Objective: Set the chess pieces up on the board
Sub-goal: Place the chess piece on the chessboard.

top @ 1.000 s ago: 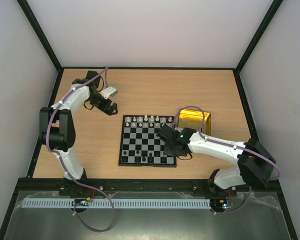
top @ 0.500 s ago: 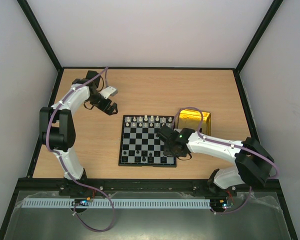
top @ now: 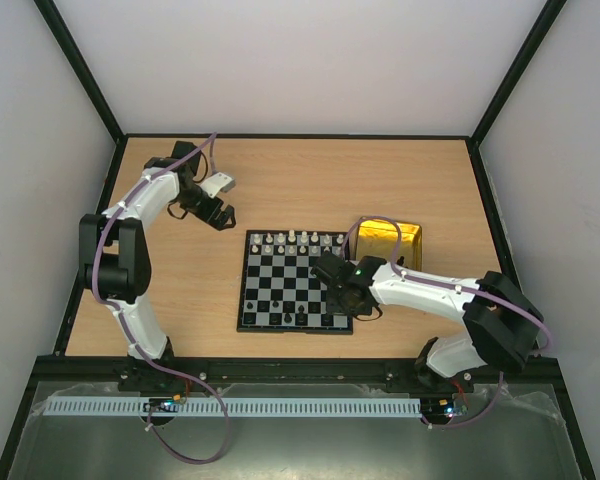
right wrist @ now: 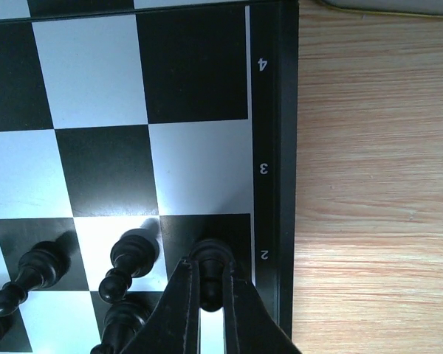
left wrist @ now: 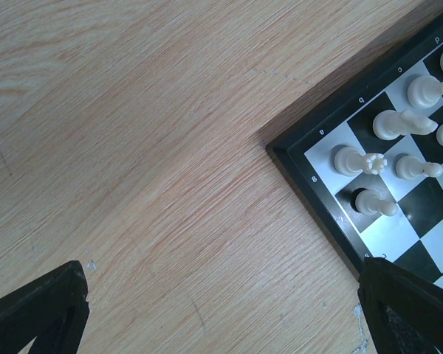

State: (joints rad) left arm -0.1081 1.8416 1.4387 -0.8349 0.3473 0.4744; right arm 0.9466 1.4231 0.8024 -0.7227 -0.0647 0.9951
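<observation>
The board (top: 295,283) lies mid-table with white pieces (top: 292,238) along its far rows and black pieces (top: 300,319) at its near edge. My right gripper (top: 352,303) hangs over the board's near right corner, shut on a black piece (right wrist: 211,276) over the black square by the rim's "2" mark (right wrist: 263,255). Other black pieces (right wrist: 125,262) stand just left of it. My left gripper (top: 218,213) is open and empty over bare wood beyond the board's far left corner (left wrist: 280,147); several white pieces (left wrist: 358,159) show there.
A shiny gold tray (top: 388,243) sits just right of the board's far corner, behind my right arm. The board's black rim (right wrist: 273,147) borders bare wood (right wrist: 376,184) on the right. Black frame rails edge the table.
My right gripper has crept slightly left and nearer along the board's right edge. The left arm has not moved.
</observation>
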